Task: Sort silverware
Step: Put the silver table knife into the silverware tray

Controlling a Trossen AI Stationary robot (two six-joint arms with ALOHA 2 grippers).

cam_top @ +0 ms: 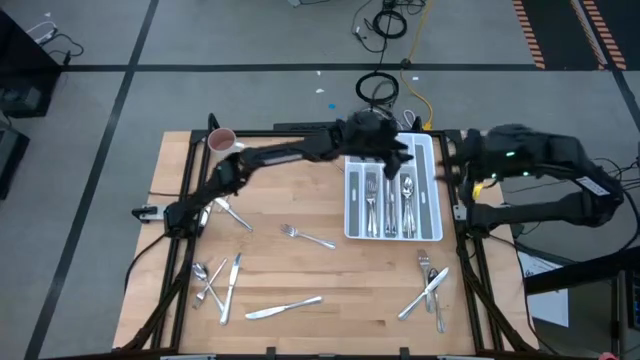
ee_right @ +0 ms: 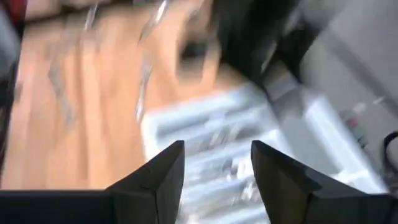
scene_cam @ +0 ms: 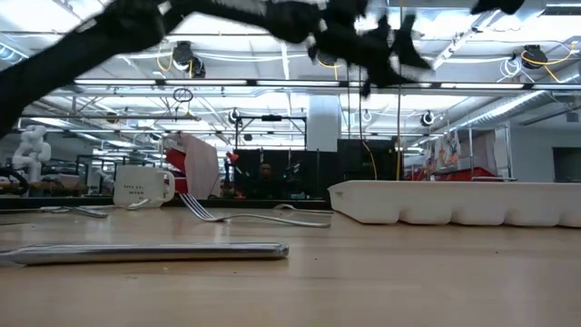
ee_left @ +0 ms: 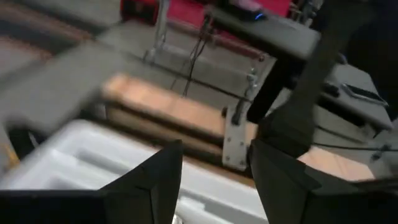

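Fingers of the left gripper (cam_top: 398, 160) stand apart and hold nothing, hanging over the far end of the tray (cam_top: 438, 190), where sorted silverware (cam_top: 390, 205) lies below them. Fingers of the right gripper (ee_right: 214, 171) also stand apart and empty, beside the tray. A drop-off looks just finished; next, either arm must reach a loose fork (cam_top: 305, 236) lying well away.

Industrial lab hall: exposed ceiling trusses (scene_cam: 272, 86), hazard-striped grey floor (cam_top: 250, 40), loose cables (cam_top: 385, 20).
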